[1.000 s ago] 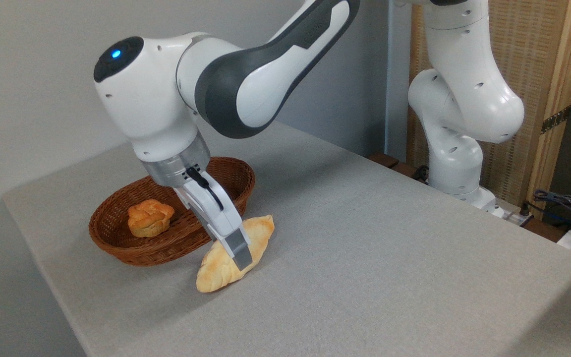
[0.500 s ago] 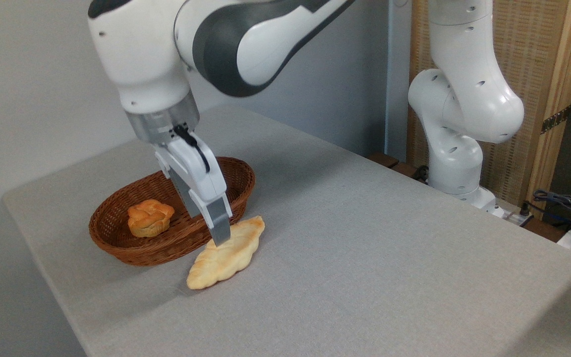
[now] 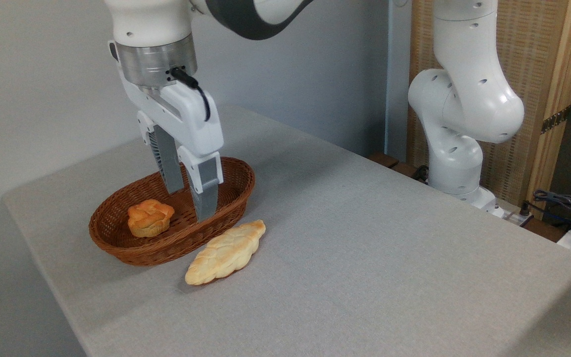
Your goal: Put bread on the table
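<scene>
1. The arm's wrist hangs over the near-right part of the wicker basket (image 3: 117, 237), its silver flange and white hand pointing almost straight down, with a black cable looping out of the flange.
2. The gripper (image 3: 190, 206) hovers above the basket's right end, clear of everything; the two grey fingers (image 3: 205, 194) stand apart with a visible gap between them, and nothing is held.
3. The bread (image 3: 226, 253) lies flat on the table (image 3: 374, 248), just in front of and to the right of the basket, its braided top facing up and its long axis running from lower left to upper right. Whether its upper edge touches the basket wall cannot be told.
4. A small round knotted bun (image 3: 150, 217) sits inside the basket towards its left end.
5. The arm's white base column stands at the table's far right edge, before a wooden-framed screen (image 3: 538, 74).
6. A second ago the arm was bent low, its fingers open around the loaf, which was tipped on its edge against the tabletop.
7. Half a second ago the fingers were just above the loaf, which had settled flat.
8. Since then the wrist has risen well clear and turned more upright, while the loaf has kept nearly the same place; the bun and basket have not moved.
</scene>
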You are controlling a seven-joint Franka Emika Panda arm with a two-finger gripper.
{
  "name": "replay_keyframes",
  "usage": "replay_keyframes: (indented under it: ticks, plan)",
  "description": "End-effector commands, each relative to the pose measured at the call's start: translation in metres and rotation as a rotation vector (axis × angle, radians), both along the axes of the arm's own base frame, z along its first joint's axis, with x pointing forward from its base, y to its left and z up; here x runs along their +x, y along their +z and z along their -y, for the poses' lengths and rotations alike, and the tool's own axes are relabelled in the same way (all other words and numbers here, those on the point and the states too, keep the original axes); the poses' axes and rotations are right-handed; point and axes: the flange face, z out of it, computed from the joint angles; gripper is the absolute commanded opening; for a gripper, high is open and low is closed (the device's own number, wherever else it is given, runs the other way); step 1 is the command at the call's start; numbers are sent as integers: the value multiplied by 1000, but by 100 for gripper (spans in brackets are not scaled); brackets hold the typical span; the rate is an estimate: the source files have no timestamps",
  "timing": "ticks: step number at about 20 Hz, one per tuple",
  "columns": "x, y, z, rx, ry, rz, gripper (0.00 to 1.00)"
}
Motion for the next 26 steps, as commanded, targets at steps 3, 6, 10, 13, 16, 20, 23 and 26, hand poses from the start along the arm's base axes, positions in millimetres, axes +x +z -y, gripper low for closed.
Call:
replay_keyframes:
  ticks: [3,6,10,13,16,20,23,26]
  plan:
    - [2,3,-34,6,77,3,100]
    - [3,3,-37,14,79,8,100]
    - [3,5,-37,34,74,16,100]
    - [3,5,-33,30,70,16,100]
    - [3,5,-32,28,70,14,100]
    - [3,5,-32,27,70,13,100]
    - [2,5,-33,27,70,11,100]
    - [2,5,-33,27,69,10,100]
